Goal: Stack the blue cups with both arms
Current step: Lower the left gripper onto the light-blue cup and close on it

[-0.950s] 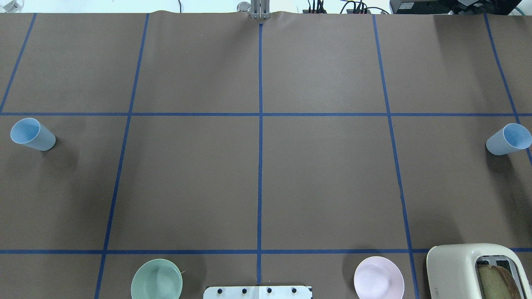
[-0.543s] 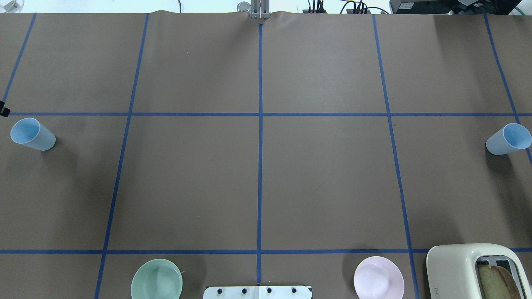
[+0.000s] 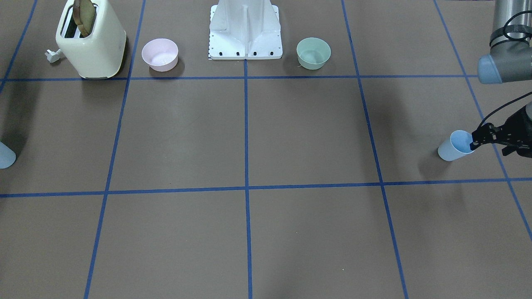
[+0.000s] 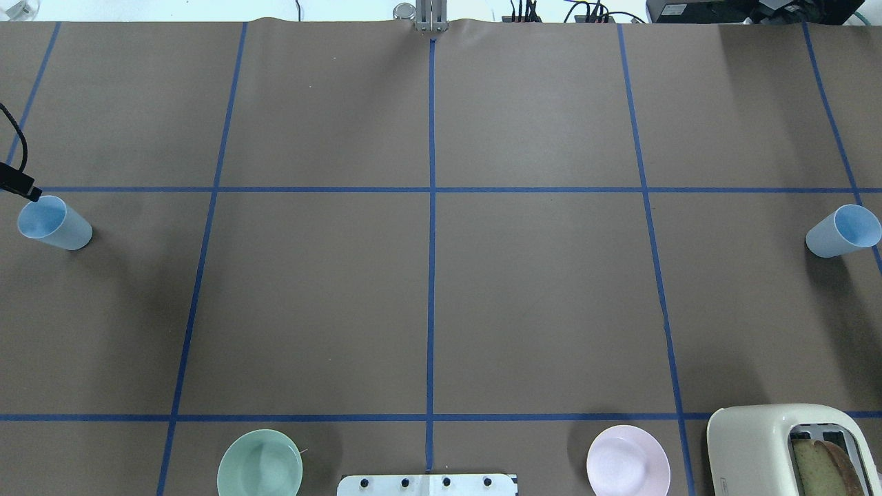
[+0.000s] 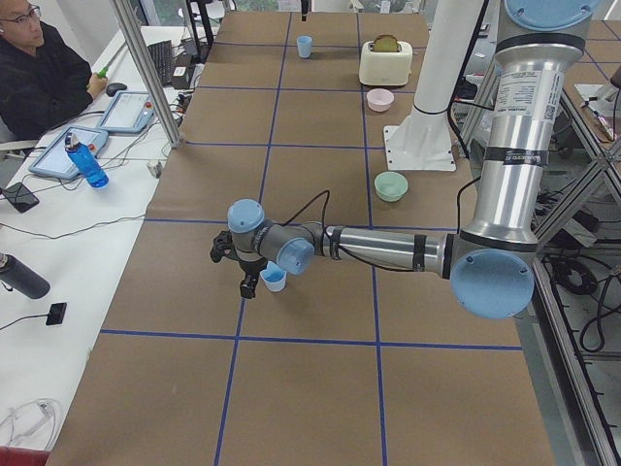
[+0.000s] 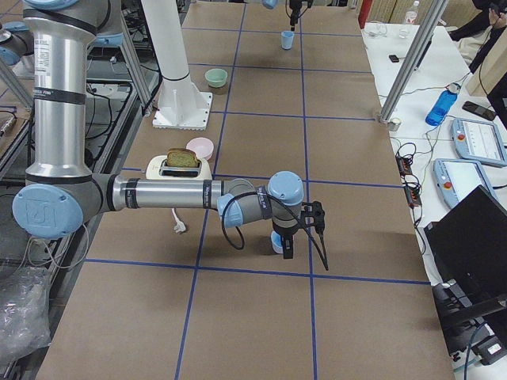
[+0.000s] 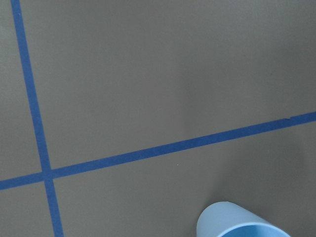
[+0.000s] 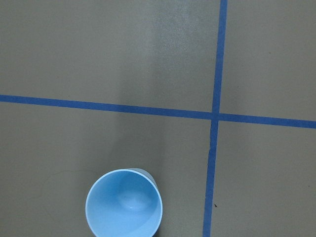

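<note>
- So, both cups stand upright on the worktop [image 4: 537, 289], well apart. The left blue cup [image 3: 453, 150] is at one end and the right blue cup [image 4: 837, 235] at the other. Nothing is stacked yet.
- The left arm [image 3: 505, 62] hangs right at its cup, with one fingertip [image 3: 473, 144] of the left jaws at the rim. They're spread open.
- The right arm [image 6: 166, 192] hovers over its cup. The right jaws only show in a side view, but they're spread open too.
- The step in hand looks like the grab. I'd put one finger inside the rim and one outside, pinch the wall gently, then lift straight up. A light tapered cup probably tips if nudged.
- Containers: both cups look empty, and so do the mint-green bowl [image 4: 260, 463] and pink bowl [image 4: 628, 460]. The toaster [image 4: 758, 441] has a bread slice [image 4: 820, 467] in its slot.
</note>
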Action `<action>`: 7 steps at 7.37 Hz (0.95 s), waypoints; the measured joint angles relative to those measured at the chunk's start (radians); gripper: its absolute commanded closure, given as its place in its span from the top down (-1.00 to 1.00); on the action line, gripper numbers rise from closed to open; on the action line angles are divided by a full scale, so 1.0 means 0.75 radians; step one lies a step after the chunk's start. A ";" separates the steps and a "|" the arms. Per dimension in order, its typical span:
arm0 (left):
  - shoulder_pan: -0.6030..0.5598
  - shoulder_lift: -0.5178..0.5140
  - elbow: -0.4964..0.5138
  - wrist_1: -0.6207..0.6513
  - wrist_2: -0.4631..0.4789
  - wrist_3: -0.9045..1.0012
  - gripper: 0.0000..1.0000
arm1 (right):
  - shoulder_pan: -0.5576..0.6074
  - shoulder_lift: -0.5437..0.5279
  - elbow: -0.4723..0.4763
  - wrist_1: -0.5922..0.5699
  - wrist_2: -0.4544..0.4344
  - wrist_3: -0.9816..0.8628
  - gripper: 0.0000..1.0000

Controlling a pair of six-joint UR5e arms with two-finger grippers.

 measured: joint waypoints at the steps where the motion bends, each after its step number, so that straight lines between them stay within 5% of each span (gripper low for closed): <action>1: 0.005 0.006 0.003 -0.019 0.001 -0.001 0.94 | 0.000 0.002 0.000 0.000 0.000 0.000 1.00; 5: 0.050 0.010 0.021 -0.038 0.004 0.000 0.87 | 0.000 0.011 0.001 0.000 -0.002 0.000 1.00; 7: 0.077 0.010 0.025 -0.038 0.006 0.000 -0.07 | 0.000 0.013 0.000 0.000 -0.004 0.001 1.00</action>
